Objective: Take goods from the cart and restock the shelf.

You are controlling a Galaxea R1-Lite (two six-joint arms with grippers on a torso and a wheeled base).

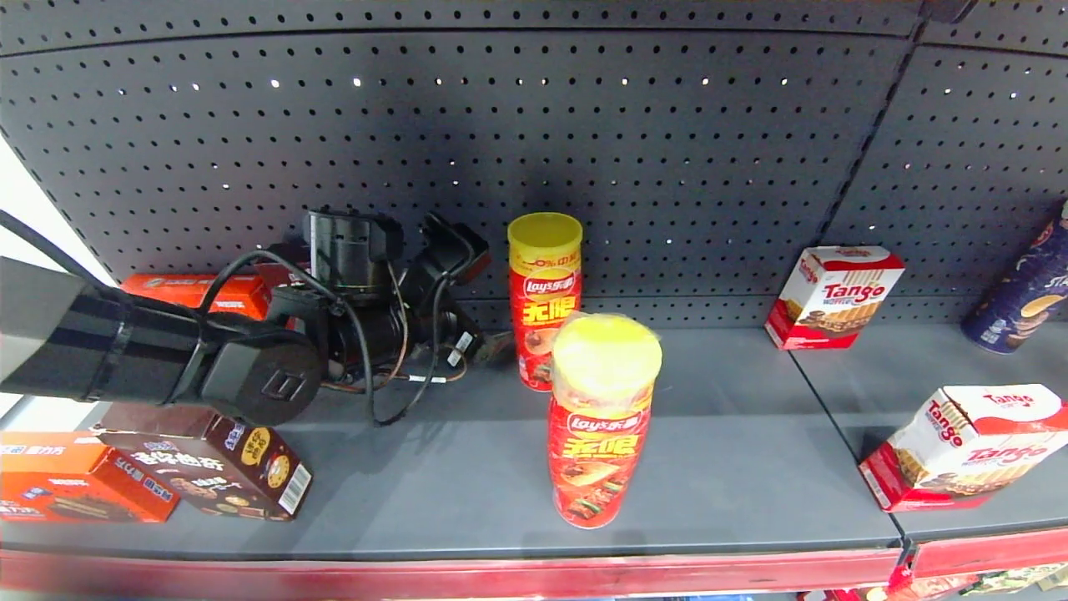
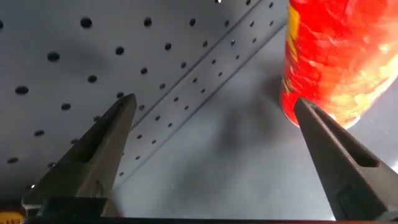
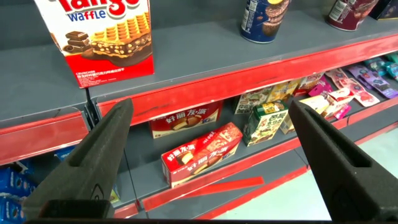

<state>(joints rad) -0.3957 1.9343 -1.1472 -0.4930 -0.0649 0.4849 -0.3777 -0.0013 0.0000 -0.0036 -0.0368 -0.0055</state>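
Two red chip cans with yellow lids stand upright on the grey shelf (image 1: 734, 451): one at the back (image 1: 545, 300) and one nearer the front edge (image 1: 602, 417). My left gripper (image 1: 486, 343) lies low over the shelf by the pegboard wall, just left of the back can and pointing toward it. In the left wrist view this gripper (image 2: 214, 106) is open with nothing between its fingers, and a red can (image 2: 339, 56) stands just beyond one fingertip (image 2: 311, 115). My right gripper (image 3: 208, 112) is open and empty, hanging in front of the lower shelves.
Waffle boxes (image 1: 834, 296) (image 1: 968, 446) and a dark blue can (image 1: 1022, 296) sit on the right section. A brown box (image 1: 209, 467) and orange boxes (image 1: 75, 488) (image 1: 196, 292) lie at the left. Snack boxes (image 3: 202, 155) line the lower shelves below a waffle box (image 3: 102, 37).
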